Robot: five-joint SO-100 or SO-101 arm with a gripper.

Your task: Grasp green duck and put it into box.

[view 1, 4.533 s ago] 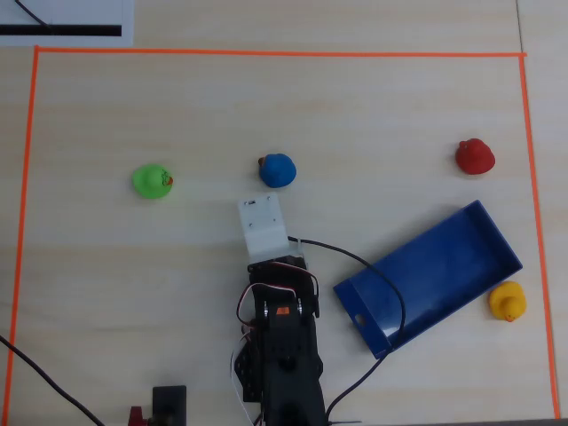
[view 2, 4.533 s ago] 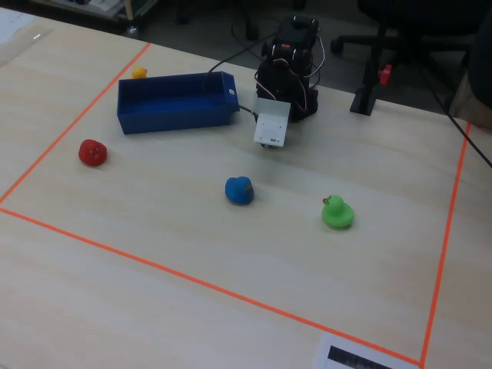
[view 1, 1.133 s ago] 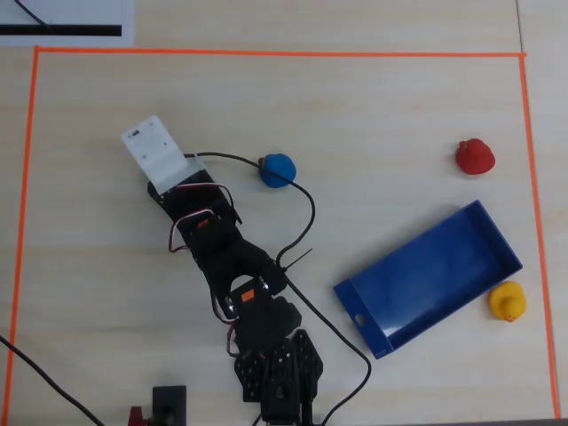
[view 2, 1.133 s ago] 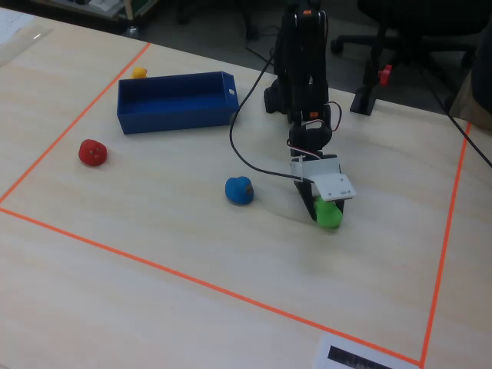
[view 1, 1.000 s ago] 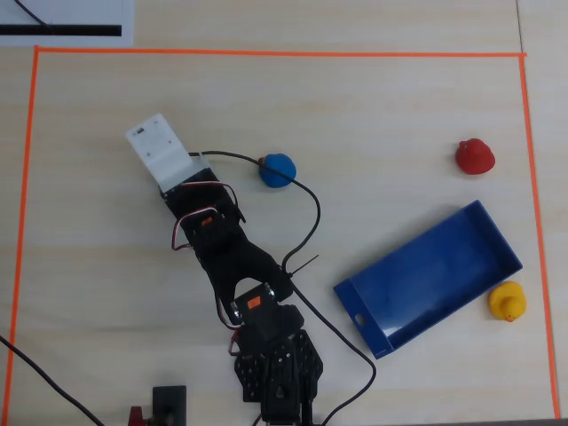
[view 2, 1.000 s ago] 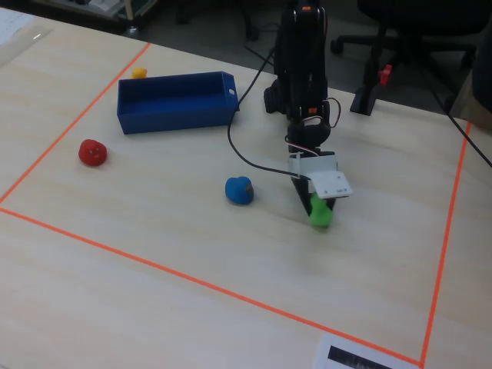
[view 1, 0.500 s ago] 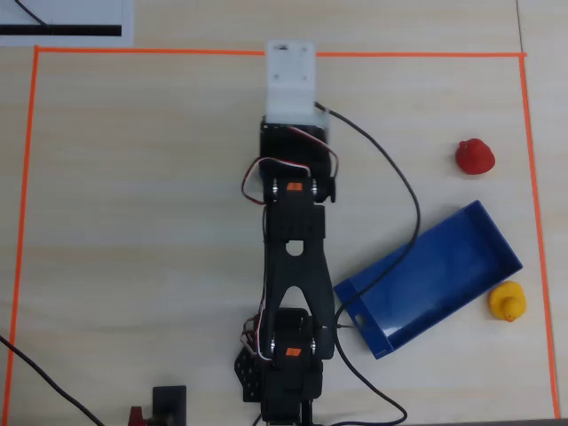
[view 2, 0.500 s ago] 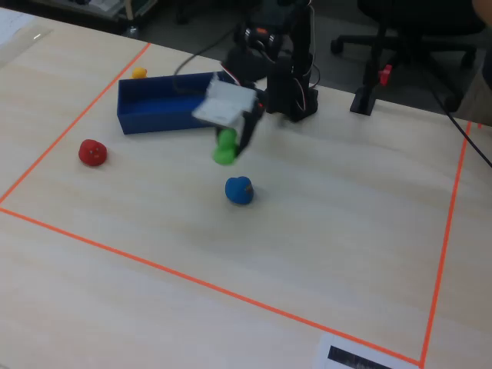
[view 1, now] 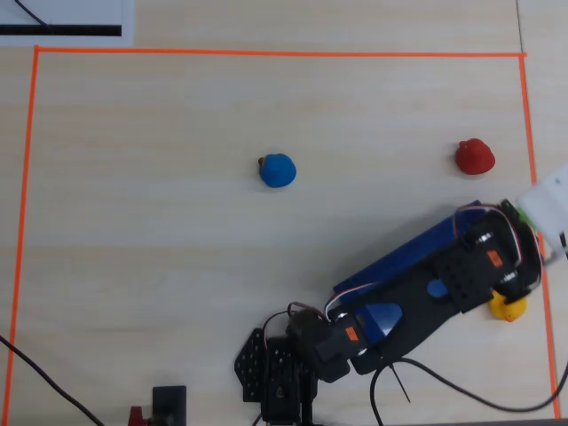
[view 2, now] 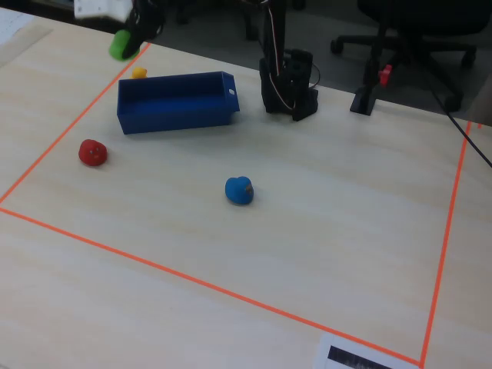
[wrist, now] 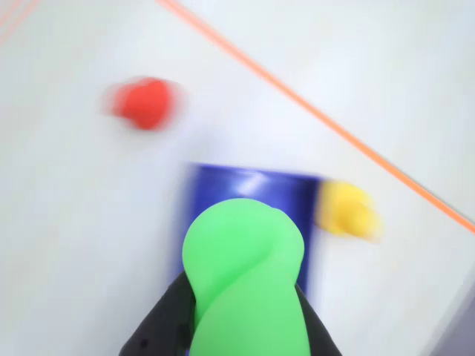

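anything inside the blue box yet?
In the fixed view the box looks empty. The end effector holds the green duck above its far end. Overhead, the arm covers most of the interior.

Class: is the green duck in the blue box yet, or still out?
Out: the gripper holds the green duck in the air above the box.

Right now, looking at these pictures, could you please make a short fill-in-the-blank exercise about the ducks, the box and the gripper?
1. The gripper holds the ____ duck in the air.
2. The dark blue box has ____ ducks inside it.
3. In the fixed view, the duck beside the far end of the box is ____.
4. Alone in the middle of the table lies the ____ duck.

Missing words: green; no; yellow; blue
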